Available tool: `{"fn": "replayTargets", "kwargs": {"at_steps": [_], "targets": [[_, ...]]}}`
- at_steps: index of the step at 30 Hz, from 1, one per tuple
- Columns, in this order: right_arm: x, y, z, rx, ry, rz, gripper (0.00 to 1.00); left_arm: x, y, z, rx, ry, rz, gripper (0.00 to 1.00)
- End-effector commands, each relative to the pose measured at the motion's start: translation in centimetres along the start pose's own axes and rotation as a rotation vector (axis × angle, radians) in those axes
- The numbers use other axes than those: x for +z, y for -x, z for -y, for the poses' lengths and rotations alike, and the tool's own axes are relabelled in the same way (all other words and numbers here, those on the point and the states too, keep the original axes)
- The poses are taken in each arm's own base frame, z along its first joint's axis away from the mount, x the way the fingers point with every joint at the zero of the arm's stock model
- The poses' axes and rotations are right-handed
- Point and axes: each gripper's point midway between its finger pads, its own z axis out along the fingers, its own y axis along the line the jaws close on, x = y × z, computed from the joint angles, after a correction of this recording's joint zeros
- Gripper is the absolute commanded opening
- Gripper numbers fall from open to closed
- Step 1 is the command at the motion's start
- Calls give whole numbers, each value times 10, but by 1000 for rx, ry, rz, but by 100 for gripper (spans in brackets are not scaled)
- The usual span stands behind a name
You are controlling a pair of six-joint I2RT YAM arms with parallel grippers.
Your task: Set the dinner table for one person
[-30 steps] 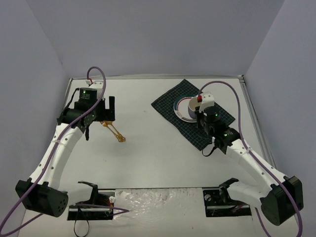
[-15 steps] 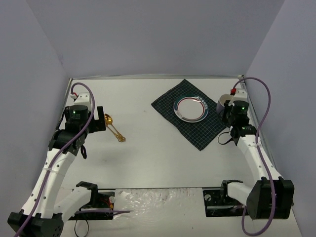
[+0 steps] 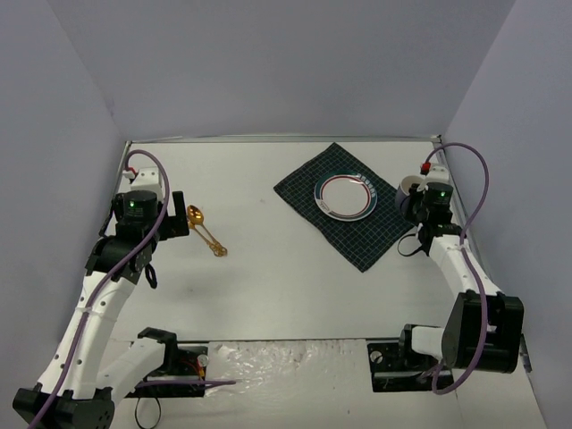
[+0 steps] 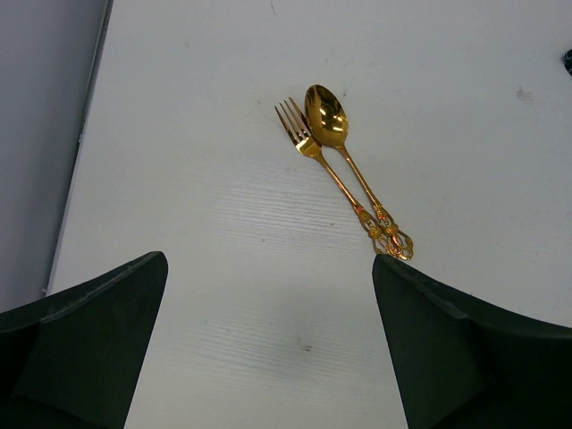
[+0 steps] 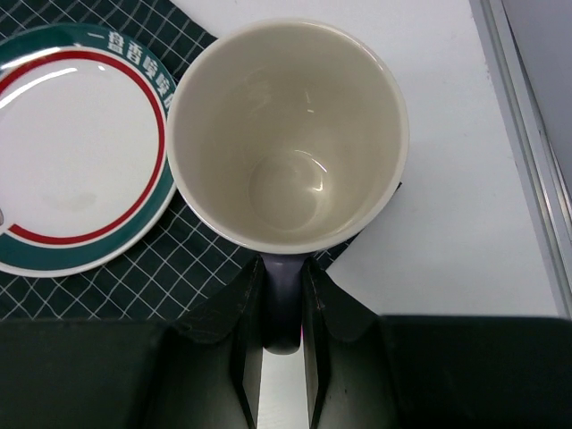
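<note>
On the white dinner table [image 3: 295, 286] lie a gold fork [image 4: 308, 143] and a gold spoon [image 4: 326, 116] side by side, handles touching. From above, the pair [image 3: 206, 231] is just right of my left gripper [image 3: 174, 219]. That left gripper [image 4: 268, 357] is open and empty, its fingers [image 4: 89, 340] short of the cutlery. My right gripper [image 5: 284, 313] is shut on the purple handle of a cream-lined mug [image 5: 286, 134]. The mug [image 3: 408, 190] stands upright over the right corner of the dark green checked cloth [image 3: 357, 223], beside the plate [image 3: 344, 197]. Whether it rests down is unclear.
The plate [image 5: 71, 143] is white with a green and red rim and sits mid-cloth [image 5: 161, 268]. A metal rail [image 5: 523, 152] runs along the table's right edge close to the mug. Grey walls close in the left, back and right sides.
The right arm carried the mug from above the plate to the cloth's right corner. The left gripper drew back left from the cutlery and its jaws opened wider.
</note>
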Motion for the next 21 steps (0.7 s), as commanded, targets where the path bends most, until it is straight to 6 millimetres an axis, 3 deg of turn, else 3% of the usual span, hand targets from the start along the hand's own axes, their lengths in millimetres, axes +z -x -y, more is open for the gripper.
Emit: {"fn": "replayTargets", "kwargs": {"at_steps": [1, 21], "targets": [[5, 54, 8, -34, -11, 197, 0, -3, 22, -1, -34, 5, 85, 97], [32, 39, 13, -54, -3, 177, 0, 1, 19, 2, -21, -5, 70, 97]]}}
